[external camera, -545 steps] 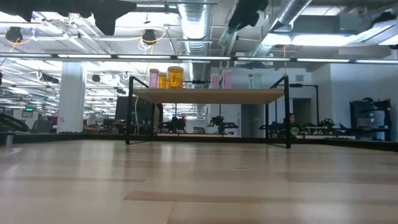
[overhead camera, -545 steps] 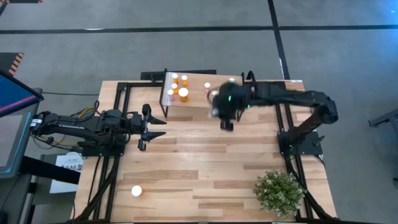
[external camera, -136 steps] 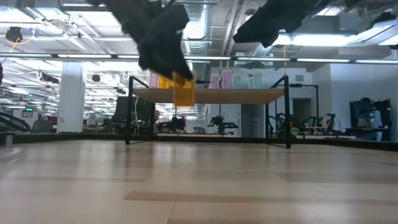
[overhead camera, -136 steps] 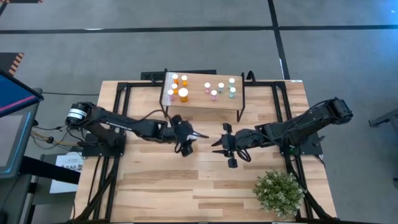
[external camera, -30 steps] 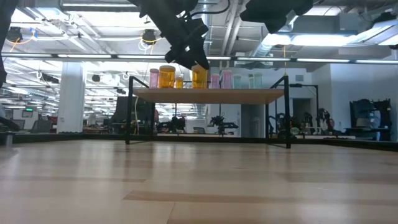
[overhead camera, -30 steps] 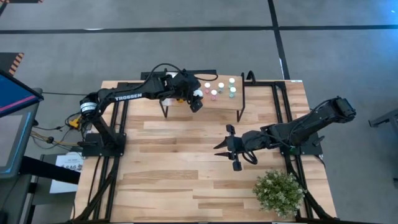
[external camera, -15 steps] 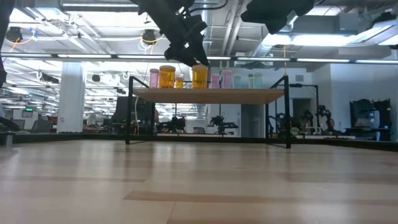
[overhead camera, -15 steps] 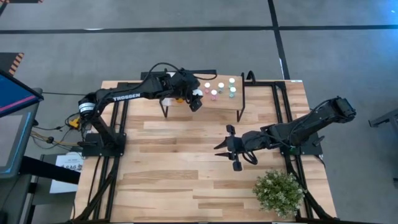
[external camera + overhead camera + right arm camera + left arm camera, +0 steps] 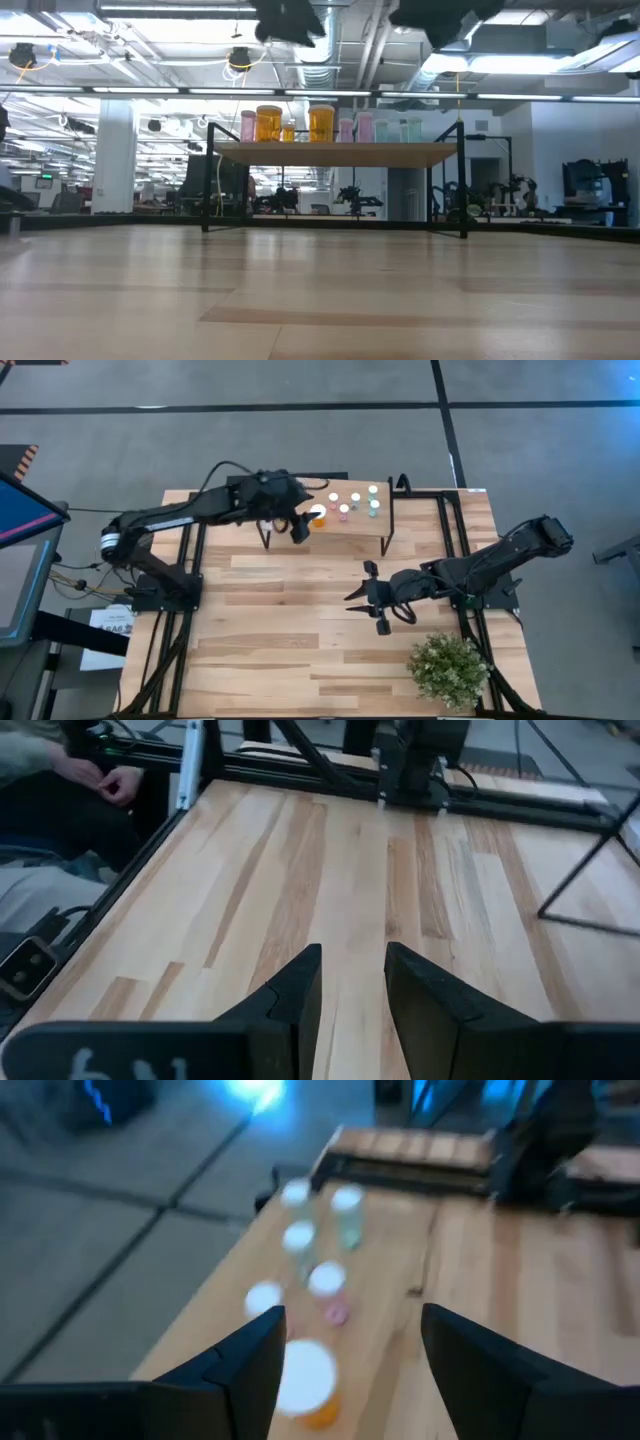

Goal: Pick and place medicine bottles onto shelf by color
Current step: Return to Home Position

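Note:
The shelf (image 9: 352,527) stands at the table's far edge on thin black legs. On it, in the low view, stand a pink bottle (image 9: 247,126), two large orange bottles (image 9: 268,122) (image 9: 321,122) with a small orange one between them, pink bottles (image 9: 364,127) and teal ones (image 9: 400,130). My left gripper (image 9: 298,527) hangs open above and left of the large orange bottle (image 9: 317,515), clear of it; the left wrist view shows that bottle (image 9: 305,1378) past the fingers, blurred. My right gripper (image 9: 355,598) waits open over the table's middle.
A green potted plant (image 9: 447,668) stands at the table's near right corner. Black frame rails run along both sides of the table. A person's hand (image 9: 110,782) shows beyond the table's edge in the right wrist view. Bare wood lies in front of the shelf.
My left gripper has risen from the top of the large orange bottle and drawn back toward the table's left edge. The bottle stays upright on the shelf beside the small orange one. In the low view the gripper now stands high above the bottles.

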Controlling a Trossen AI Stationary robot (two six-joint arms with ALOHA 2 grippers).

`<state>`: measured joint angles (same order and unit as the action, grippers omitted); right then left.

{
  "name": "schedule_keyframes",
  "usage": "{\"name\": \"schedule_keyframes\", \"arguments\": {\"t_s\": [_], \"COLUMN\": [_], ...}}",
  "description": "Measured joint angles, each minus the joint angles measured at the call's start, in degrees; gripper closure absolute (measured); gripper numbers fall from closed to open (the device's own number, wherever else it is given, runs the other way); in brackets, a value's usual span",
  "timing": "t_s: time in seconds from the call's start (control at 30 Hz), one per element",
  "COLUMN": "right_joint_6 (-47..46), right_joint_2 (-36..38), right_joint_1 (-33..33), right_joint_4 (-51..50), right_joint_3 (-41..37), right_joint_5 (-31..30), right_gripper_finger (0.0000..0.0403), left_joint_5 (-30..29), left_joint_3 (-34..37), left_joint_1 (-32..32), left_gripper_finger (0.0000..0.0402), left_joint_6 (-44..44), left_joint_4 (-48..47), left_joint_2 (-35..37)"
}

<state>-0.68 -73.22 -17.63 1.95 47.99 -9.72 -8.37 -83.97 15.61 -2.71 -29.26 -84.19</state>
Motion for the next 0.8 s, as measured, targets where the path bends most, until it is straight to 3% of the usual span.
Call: {"name": "schedule_keyframes", "arguments": {"t_s": [0.2,0.43,0.67,0.8], "right_joint_6": [2.98,6.09,9.35,7.57], "right_joint_2": [5.04,12.30,17.84,21.11], "right_joint_1": [0.02,0.04,2.44,5.82], "right_joint_4": [-0.10,-0.18,8.22,11.67], "right_joint_3": [0.02,-0.59,-10.01,-15.21], "right_joint_5": [2.22,2.34,2.34,2.35], "right_gripper_finger": [0.0269,0.0269,0.0269,0.0269], "left_joint_5": [-1.18,-1.30,-1.23,-1.29], "left_joint_3": [4.44,13.31,26.18,33.40], "left_joint_1": [-6.29,-13.49,-20.28,-22.60], "left_gripper_finger": [0.0228,0.0313,0.0391,0.0396], "left_joint_6": [-1.79,-0.97,0.21,-0.59], "left_joint_4": [4.40,7.75,16.59,19.18], "left_joint_2": [7.31,17.77,29.77,35.80]}}
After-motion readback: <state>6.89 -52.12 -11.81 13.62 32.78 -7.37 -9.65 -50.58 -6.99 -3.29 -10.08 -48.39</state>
